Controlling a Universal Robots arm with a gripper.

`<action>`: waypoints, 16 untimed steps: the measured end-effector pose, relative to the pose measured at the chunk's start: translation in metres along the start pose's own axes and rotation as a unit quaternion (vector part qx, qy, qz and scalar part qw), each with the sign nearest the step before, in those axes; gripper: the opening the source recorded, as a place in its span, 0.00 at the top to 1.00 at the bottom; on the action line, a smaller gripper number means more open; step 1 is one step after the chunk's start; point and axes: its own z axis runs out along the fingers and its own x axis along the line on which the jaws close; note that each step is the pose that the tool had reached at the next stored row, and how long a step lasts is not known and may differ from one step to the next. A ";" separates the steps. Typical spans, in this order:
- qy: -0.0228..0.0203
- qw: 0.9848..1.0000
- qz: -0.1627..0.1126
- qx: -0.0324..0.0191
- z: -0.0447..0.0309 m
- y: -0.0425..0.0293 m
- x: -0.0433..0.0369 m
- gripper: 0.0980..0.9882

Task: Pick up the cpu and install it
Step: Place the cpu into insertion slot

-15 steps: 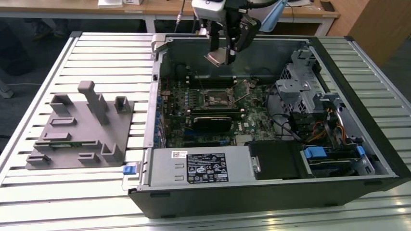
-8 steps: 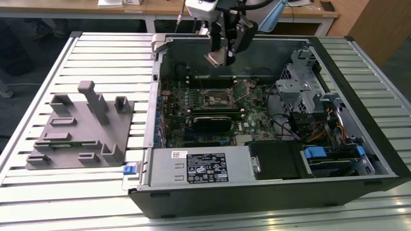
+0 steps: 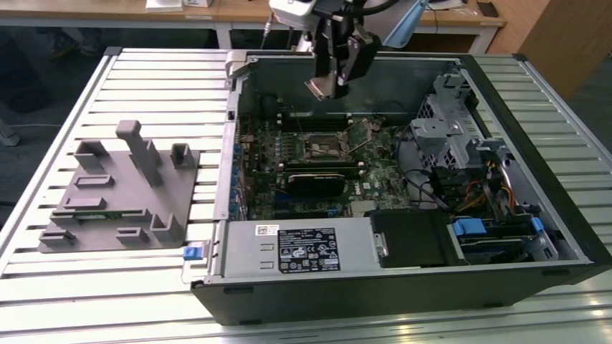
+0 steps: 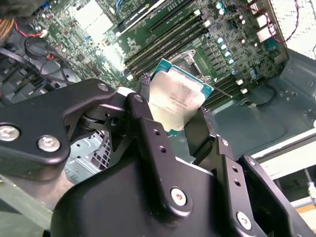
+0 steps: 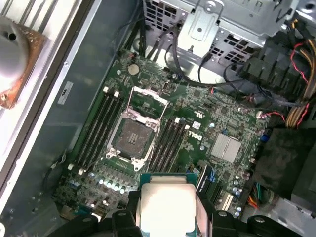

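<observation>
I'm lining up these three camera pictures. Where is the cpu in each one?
Exterior view: the cpu hangs in the gripper, above the open computer case, higher than the motherboard socket.
Second wrist view: the cpu sits between the black fingers, partly hiding the socket.
First wrist view: the cpu is clear of the socket.
Shared landmark: the empty socket.

open computer case [image 3: 383, 294] on slatted table [image 3: 96, 287] | gray fixture [image 3: 115, 193] beside it
</observation>
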 end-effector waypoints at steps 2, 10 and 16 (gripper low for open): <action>-0.001 1.000 0.011 0.000 0.0003 0.0001 0.0001 0.51; -0.003 0.999 0.045 0.001 0.0014 0.0004 0.0011 0.51; -0.004 0.998 0.060 0.001 0.0024 0.0006 0.0018 0.51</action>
